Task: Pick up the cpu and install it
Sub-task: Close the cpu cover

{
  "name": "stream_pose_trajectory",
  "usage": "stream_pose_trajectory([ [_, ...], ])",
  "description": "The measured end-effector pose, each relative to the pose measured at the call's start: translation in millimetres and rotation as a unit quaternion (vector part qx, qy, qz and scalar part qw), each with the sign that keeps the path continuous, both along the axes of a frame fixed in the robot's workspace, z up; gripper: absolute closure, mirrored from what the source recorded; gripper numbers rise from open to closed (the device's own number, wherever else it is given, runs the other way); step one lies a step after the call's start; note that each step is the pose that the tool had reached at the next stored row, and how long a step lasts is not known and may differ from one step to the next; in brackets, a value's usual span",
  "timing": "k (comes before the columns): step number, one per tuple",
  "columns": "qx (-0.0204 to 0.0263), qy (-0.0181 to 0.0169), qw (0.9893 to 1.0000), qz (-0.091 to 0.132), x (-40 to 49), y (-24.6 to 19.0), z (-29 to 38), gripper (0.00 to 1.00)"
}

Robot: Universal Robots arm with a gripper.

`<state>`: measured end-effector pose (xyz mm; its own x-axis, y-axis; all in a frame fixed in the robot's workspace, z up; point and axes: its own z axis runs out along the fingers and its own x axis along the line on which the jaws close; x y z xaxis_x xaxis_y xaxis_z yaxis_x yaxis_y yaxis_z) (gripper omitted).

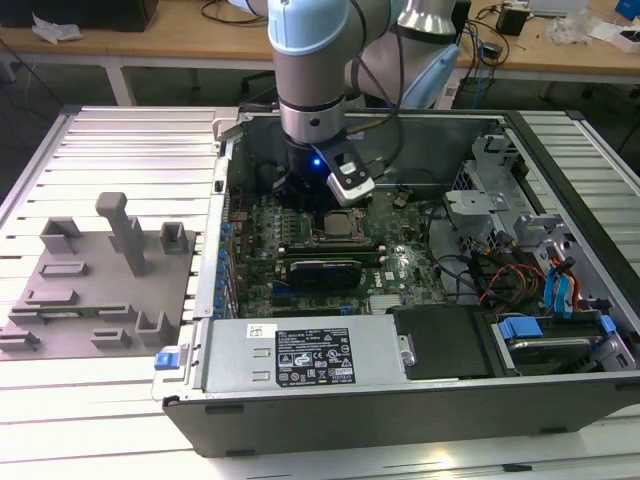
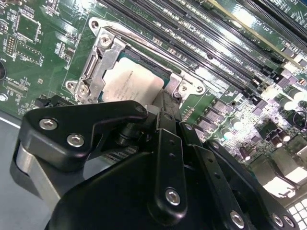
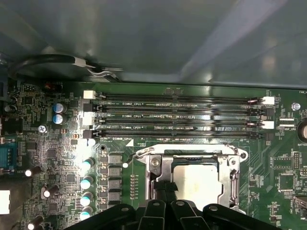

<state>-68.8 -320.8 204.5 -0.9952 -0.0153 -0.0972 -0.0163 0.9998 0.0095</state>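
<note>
- Nearest the lens in the second wrist view: black linkage of the gripper (image 2: 165,108), reaching down to the near edge of the cpu (image 2: 132,84).
- Opening of the gripper: fully shut.
- Cpu location: beside the gripper's tip, inside the metal socket frame (image 2: 103,52) on the motherboard (image 3: 53,153). Silvery top up, apparently flat.
- Contact between gripper and cpu: touching or just above, cannot tell which.
- Just beyond the gripper: memory slots (image 3: 177,117), close beside the frame.
- Well apart from the gripper, outside the computer case (image 1: 400,420): grey fixture tray (image 1: 100,290).
- Seating: appears in place, but keying at the corners is not verifiable from here. Clamping of the frame likewise cannot be told.
- Risk 1: bent contacts beneath the chip. Likely cause: downward pressure while a small offset or rotation remains.
- Risk 2: chip tipped or dragged out of the frame. Likely cause: a sideways or upward move with the edge caught or gripped.
- Risk 3: scrape on the frame or strike on the nearby slots. Likely cause: little clearance around the gripper inside the case.
- Risk 4: chip left loose. Likely cause: frame not closed over it.
</note>
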Motion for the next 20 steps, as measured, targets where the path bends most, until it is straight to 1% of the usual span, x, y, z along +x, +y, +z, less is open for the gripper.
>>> stream_pose_trajectory([
  [11,-0.0002,-0.0007,1.0,0.0,-2.3,-4.1,-3.2,0.89],
  [16,0.0,-0.0008,1.0,0.0,-2.3,-4.1,-3.4,0.89],
  [20,-0.0001,-0.0008,1.0,0.0,-2.3,-5.1,-3.5,0.89],
])
